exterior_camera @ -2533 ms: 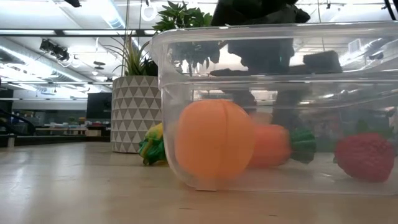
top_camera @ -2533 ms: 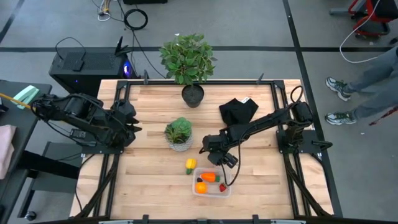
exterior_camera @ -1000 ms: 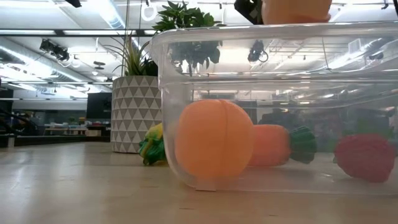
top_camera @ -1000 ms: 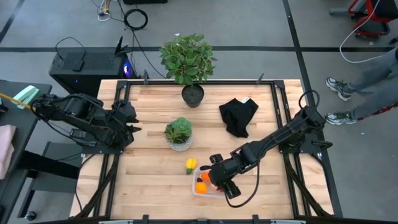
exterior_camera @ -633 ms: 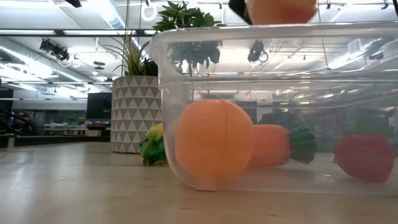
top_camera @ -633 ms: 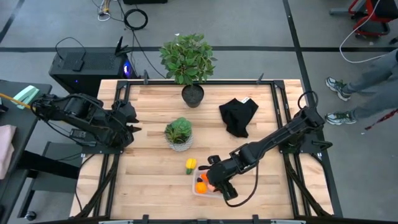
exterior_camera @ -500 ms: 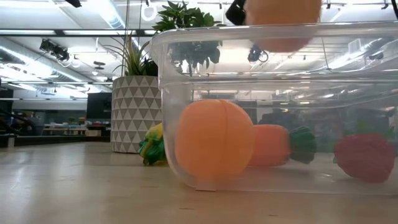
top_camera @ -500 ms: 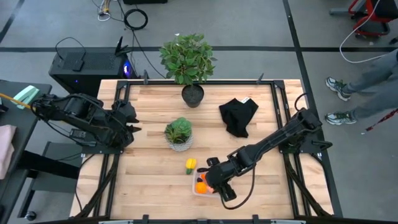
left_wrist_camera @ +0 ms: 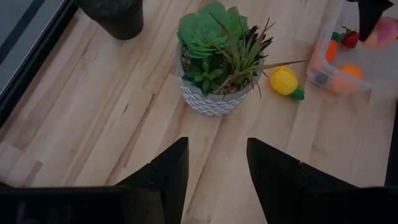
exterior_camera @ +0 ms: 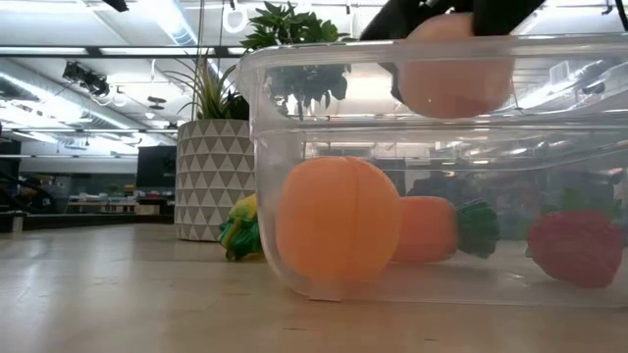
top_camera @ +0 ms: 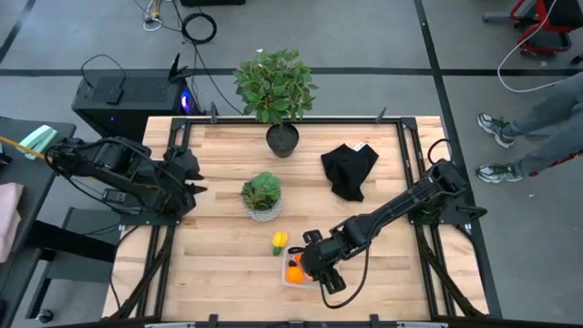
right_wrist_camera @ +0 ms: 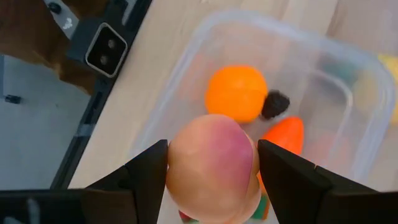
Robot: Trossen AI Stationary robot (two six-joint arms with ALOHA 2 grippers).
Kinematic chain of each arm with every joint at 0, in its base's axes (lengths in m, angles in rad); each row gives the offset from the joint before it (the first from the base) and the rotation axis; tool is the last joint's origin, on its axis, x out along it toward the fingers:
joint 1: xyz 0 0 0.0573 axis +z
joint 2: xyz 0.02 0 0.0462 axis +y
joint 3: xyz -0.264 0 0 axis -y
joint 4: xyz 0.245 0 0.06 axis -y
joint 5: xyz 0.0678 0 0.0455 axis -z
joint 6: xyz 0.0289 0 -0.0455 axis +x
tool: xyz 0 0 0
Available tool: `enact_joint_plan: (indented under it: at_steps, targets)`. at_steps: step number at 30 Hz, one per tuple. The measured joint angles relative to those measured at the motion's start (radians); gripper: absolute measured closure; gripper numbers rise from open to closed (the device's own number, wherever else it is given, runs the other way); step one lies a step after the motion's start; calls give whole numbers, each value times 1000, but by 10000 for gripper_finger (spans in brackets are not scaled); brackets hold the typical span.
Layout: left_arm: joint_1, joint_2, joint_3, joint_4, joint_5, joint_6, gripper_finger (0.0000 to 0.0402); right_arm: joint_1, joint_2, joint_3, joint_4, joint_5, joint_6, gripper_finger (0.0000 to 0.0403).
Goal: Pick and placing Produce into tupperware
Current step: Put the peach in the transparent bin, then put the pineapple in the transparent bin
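The clear tupperware [top_camera: 306, 273] sits near the table's near edge. It holds the orange ball [right_wrist_camera: 236, 93], the carrot [right_wrist_camera: 283, 133] and the red strawberry [exterior_camera: 579, 245], all resting on its floor. My right gripper [top_camera: 308, 261] hangs over it, shut on the peach-coloured piece [right_wrist_camera: 213, 167]. In the low view that piece [exterior_camera: 456, 71] sits just inside the rim. The yellow piece [top_camera: 279, 241] lies on the wood just left of the tupperware. My left gripper [left_wrist_camera: 214, 168] waits open at the table's left side. My right gripper pinches the peach-coloured piece between its two fingers, one on each of its opposite sides [right_wrist_camera: 177, 163]. The fingers [right_wrist_camera: 292, 180] come from above, slanting down. The piece is lifted clear, with its lower part below the tupperware's rim [exterior_camera: 432, 44] and above the produce inside.
A succulent in a white patterned pot [top_camera: 262, 195] stands just beyond the yellow piece. A black cloth [top_camera: 349, 169] lies toward the far right. A black pot with a tall plant [top_camera: 276, 91] stands at the far edge. A person's legs [top_camera: 533, 128] show beyond the right side.
My right gripper has moved slightly toward the table's left and down, still shut on the peach-coloured piece. The piece has gone from above the tupperware's rim to just inside its opening. The produce inside has stayed put.
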Motion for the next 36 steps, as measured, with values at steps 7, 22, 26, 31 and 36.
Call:
enact_joint_plan:
  at_steps: [7,22,26,31,36]
  targets:
    - [0,0,0,1,0,0,232,0,8,1,-29,0,-11,154]
    - [0,0,0,1,0,0,232,-2,17,11,-47,-4,-11,124]
    - [0,0,0,1,0,-1,232,-2,15,84,-130,45,-12,126]
    - [0,0,0,2,0,5,232,-2,13,197,-377,124,95,134]
    - [0,0,0,88,1,111,232,6,-6,196,-577,138,362,140]
